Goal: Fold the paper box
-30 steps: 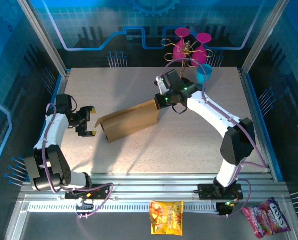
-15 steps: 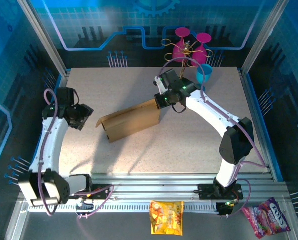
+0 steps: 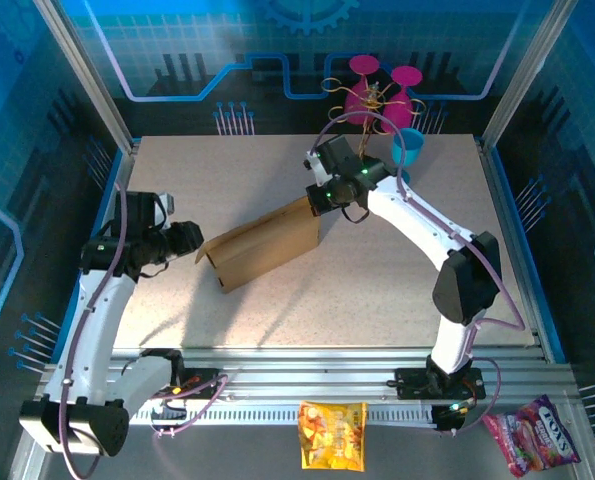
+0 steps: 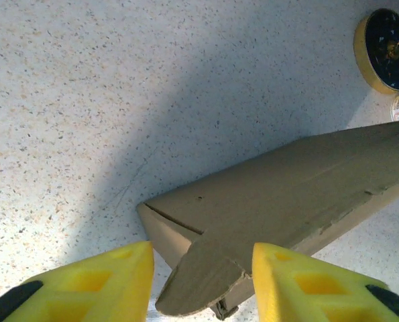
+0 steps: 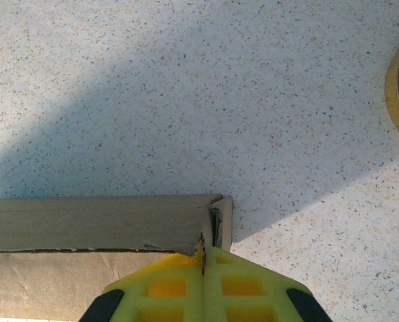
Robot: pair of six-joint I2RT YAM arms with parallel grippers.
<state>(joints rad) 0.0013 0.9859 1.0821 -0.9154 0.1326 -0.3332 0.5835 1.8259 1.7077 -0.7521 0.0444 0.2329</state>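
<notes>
Paper box [image 3: 265, 245] sits on the speckled table [image 3: 397, 290], a little left of centre, brown and long, slanted so its left end is nearer the arm bases and its right end farther back. Right gripper [image 3: 317, 200] is at the box's far right corner. From the right wrist, its yellow fingers [image 5: 179, 285] are pressed together, with the top corner of the cardboard wall [image 5: 85, 228] pinched at their tips [image 5: 204, 258]. Left gripper [image 3: 187, 238] is just beside the box's left end. From the left wrist, its yellow fingers [image 4: 98, 282] stand apart with a rounded end flap of the box [image 4: 286, 194] lying in the gap between them [image 4: 202, 268]; whether either finger touches the flap cannot be told. A round dark disc with a yellow rim [image 4: 385, 50] lies on the table beyond the box, well apart from it. A blue cup [image 3: 408, 147] stands at the back edge of the table, with two pink goblets [image 3: 362, 85] behind it. A yellow snack bag [image 3: 332, 435] and a pink candy bag [image 3: 537, 435] lie on the frame in front of the arm bases.
</notes>
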